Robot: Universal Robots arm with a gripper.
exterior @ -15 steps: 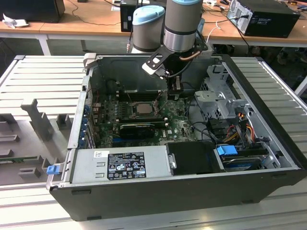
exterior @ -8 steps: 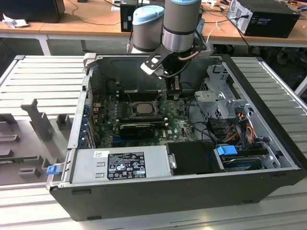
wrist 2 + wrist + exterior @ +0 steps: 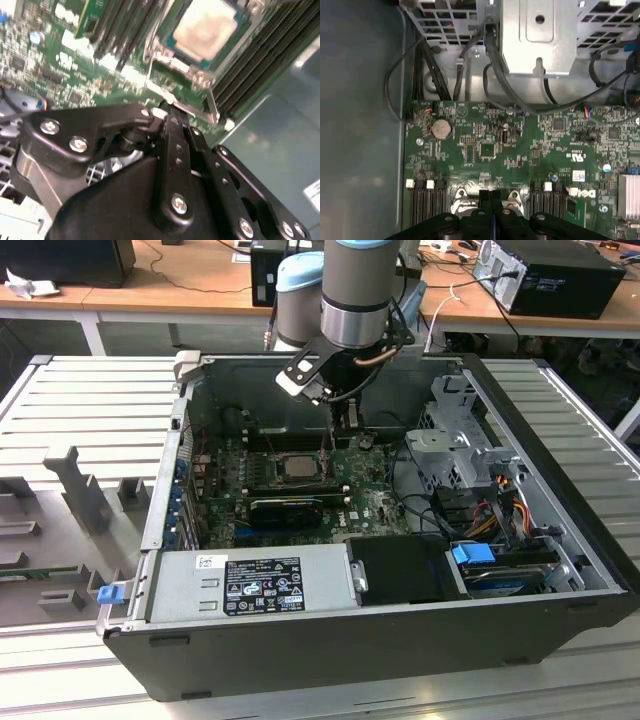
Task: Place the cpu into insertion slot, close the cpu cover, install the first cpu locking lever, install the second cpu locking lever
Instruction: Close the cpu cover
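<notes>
The cpu [image 3: 205,27] shows its pale silvery top, lying flat in the socket on the green motherboard [image 3: 520,150]; in the exterior view the cpu [image 3: 297,466] sits mid-board. The cpu cover [image 3: 172,62] lies down around it as a thin metal frame. My gripper [image 3: 171,116] is shut, its black fingers pressed together, with the tips at a thin silvery locking lever [image 3: 197,111] along the socket's edge. I cannot tell whether the tips touch the lever. In the first wrist view the gripper [image 3: 490,196] stands just over the socket's edge. In the exterior view the gripper [image 3: 330,445] hangs at the socket's right side.
Black memory slots [image 3: 250,55] flank the socket. A long black card [image 3: 285,510] lies in front of it. A metal drive cage [image 3: 450,440] with cables stands on the exterior view's right, and the power supply [image 3: 250,585] is at the front. Case walls [image 3: 560,490] surround everything.
</notes>
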